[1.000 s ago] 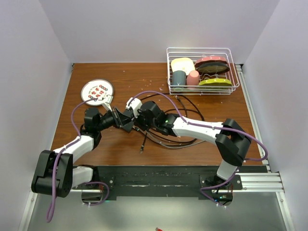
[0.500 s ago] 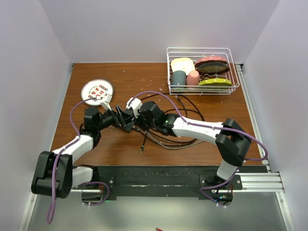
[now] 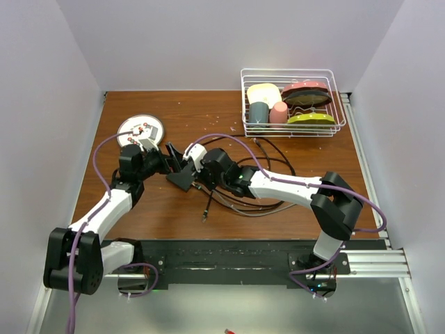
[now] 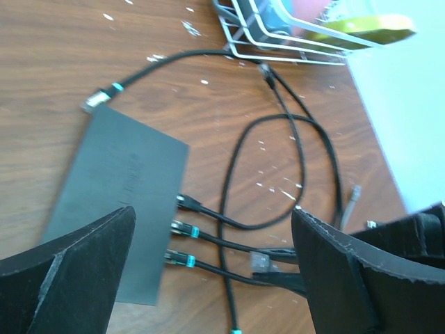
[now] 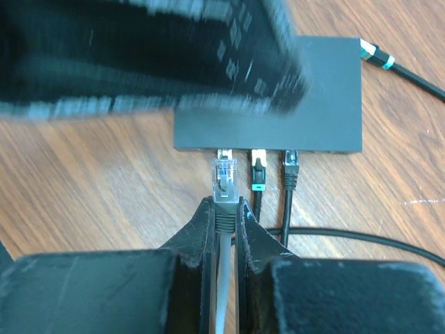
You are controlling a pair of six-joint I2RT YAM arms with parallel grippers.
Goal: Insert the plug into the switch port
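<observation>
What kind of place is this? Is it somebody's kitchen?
Probably a robot lab booth, not a kitchen: plain white walls box in one wooden table, a left arm and right arm are bolted at its near edge, and a black switch with cables lies there.

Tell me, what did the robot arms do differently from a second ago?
The left gripper opened its fingers wide and pulled back from the switch, toward the white plate. The right gripper stayed pinched on the plug, right at the switch's row of sockets. The switch, the other cables and the dish rack stayed where they were.
</observation>
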